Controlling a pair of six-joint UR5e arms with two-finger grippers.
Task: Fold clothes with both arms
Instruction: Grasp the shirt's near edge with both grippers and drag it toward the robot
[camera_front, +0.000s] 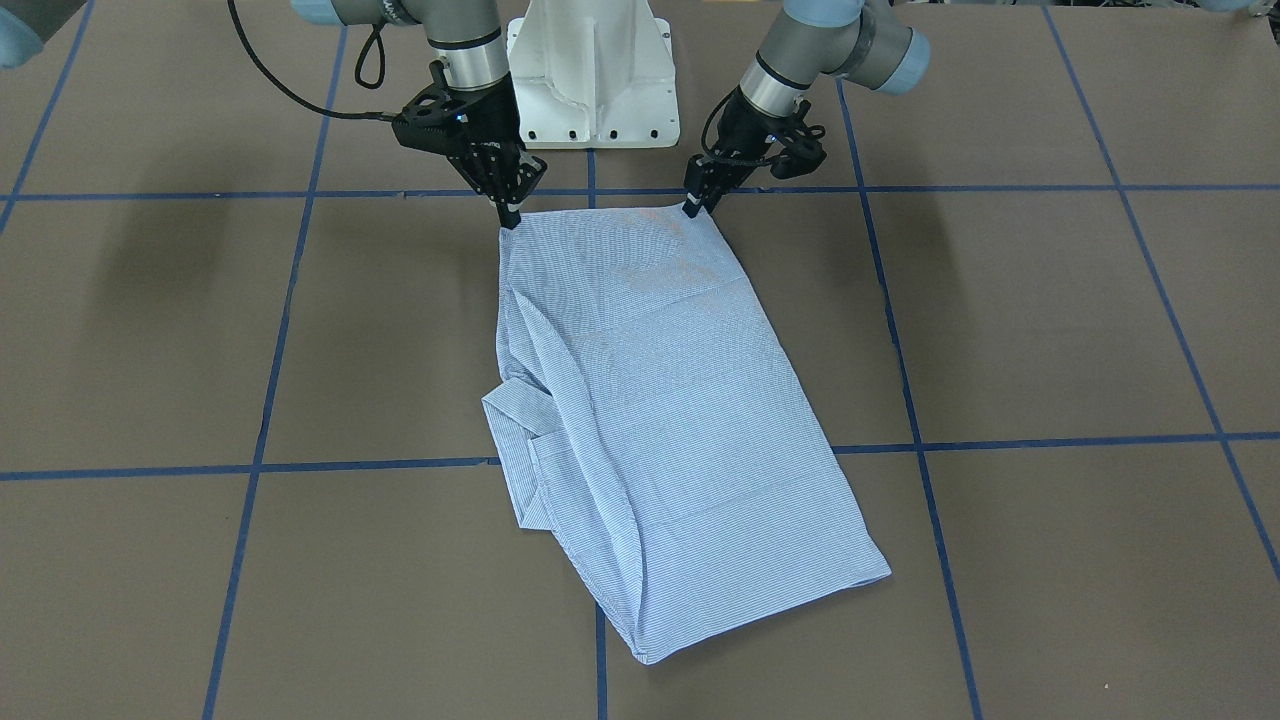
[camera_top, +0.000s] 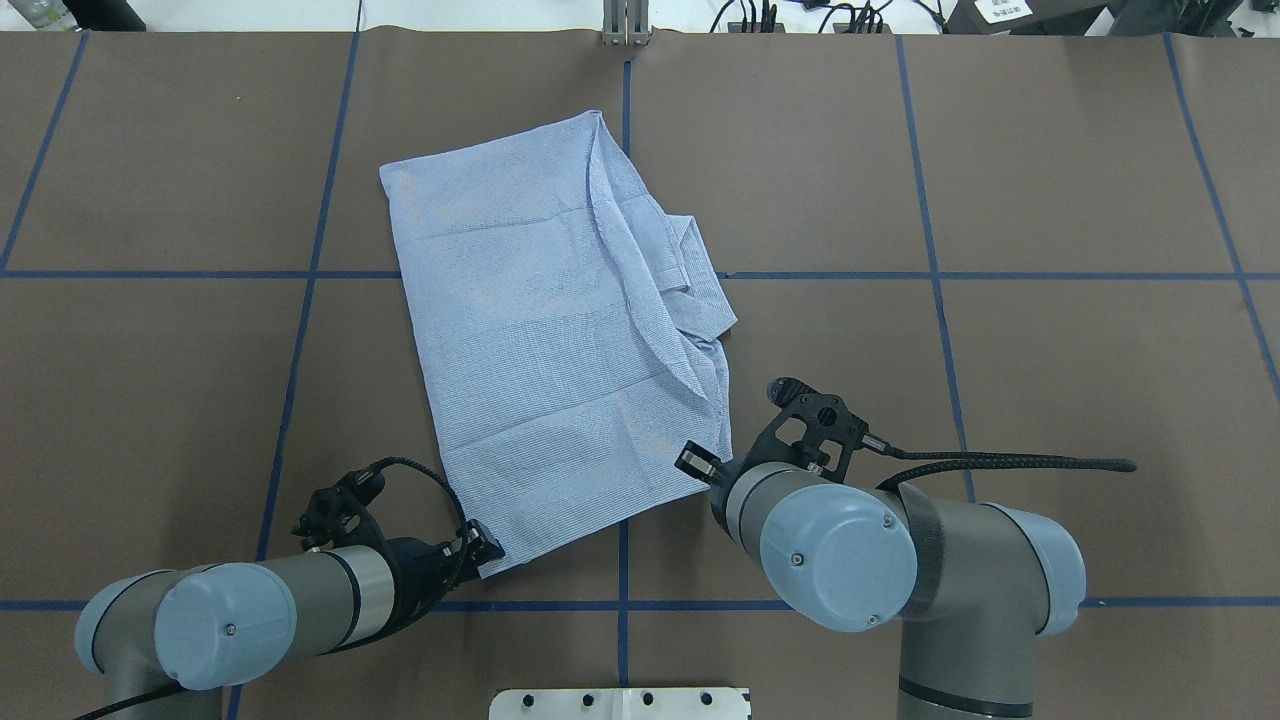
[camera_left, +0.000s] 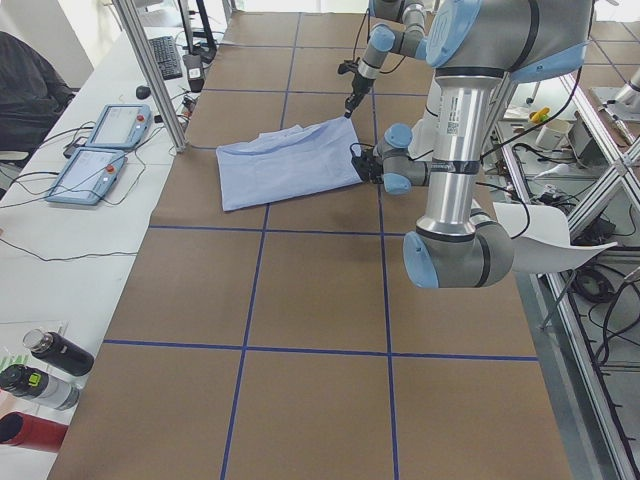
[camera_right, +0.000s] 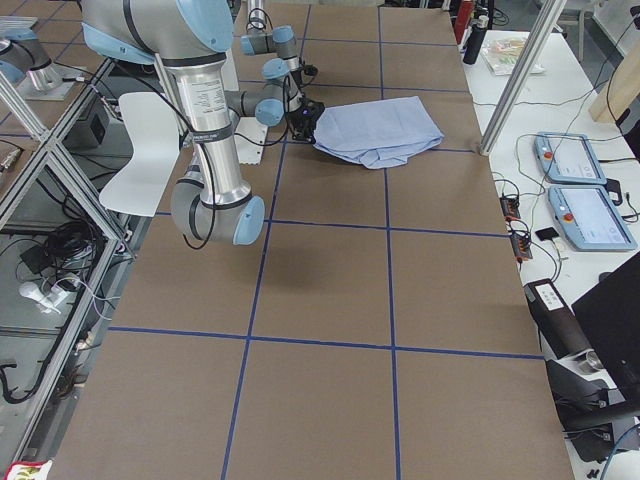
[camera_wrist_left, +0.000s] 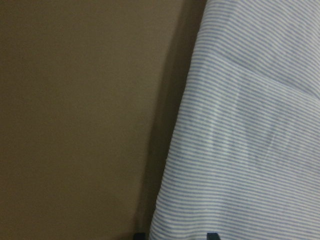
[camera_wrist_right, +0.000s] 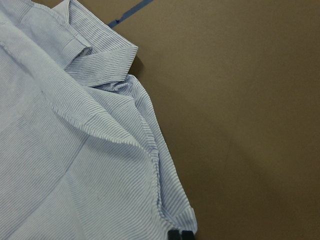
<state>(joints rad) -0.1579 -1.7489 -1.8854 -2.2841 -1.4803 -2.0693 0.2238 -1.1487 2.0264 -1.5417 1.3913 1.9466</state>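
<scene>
Brown table, crossed by blue tape lines, carries the striped shirt at its middle, in front of the robot's base. The shirt lies mostly flat, its near right corner held up off the table, folded into one long panel, with a loose flap sticking out on the robot's right. The right gripper is pinched closed on the shirt's near right corner. The left gripper sits at the near left corner, fingertips apart astride the cloth edge.

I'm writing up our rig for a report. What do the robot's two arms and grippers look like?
The left arm and right arm are silver-grey tubes with rounded light blue joint caps. The left gripper and right gripper are black, skeletal, two-fingered. A black braided cable trails from the right wrist; another black cable loops at the left wrist.
</scene>
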